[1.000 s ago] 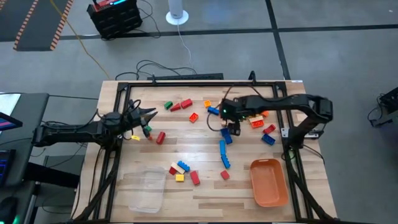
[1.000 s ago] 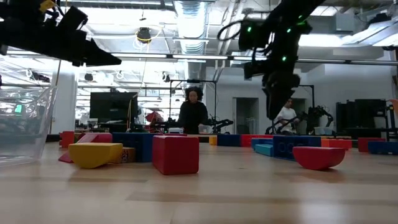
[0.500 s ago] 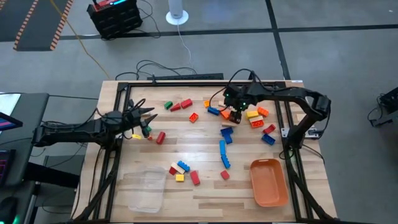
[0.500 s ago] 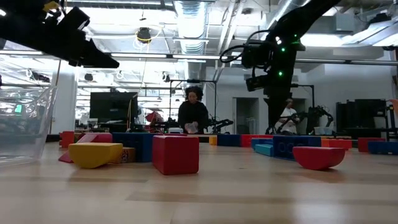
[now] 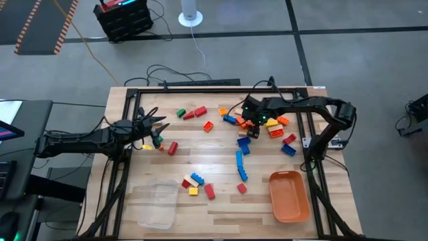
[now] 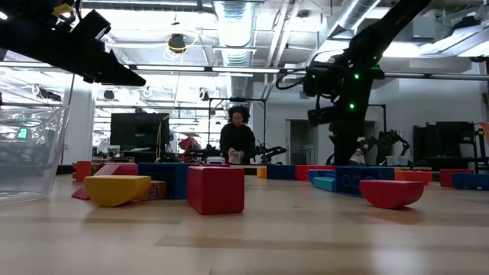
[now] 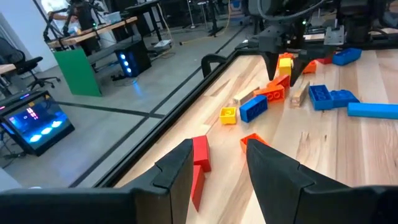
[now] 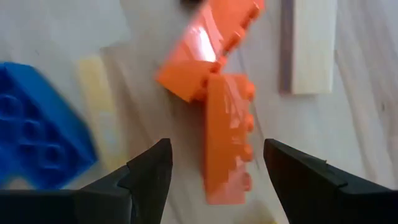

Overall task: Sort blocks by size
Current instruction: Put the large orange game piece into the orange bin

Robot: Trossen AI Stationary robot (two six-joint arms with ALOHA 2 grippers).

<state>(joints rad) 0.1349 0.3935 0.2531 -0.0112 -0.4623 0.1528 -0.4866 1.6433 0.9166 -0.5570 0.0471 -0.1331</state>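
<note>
Now 2 orange bricks [image 8: 225, 118] lie touching on the wood at the table's upper middle, just right of centre, directly under the right gripper [image 8: 214, 163], jaws wide and empty to either side of the longer one. A second ago that gripper hung nearer, above the blue bricks [image 5: 243, 147]; it has shifted a little and dropped low, so a pick looks imminent. Other blocks [image 5: 194, 183] stay scattered; the orange tray [image 5: 289, 195] and clear tray [image 5: 158, 203] hold nothing yet. At the left edge, the left gripper [image 7: 219, 163] hovers half-open, empty, having widened slightly.
</note>
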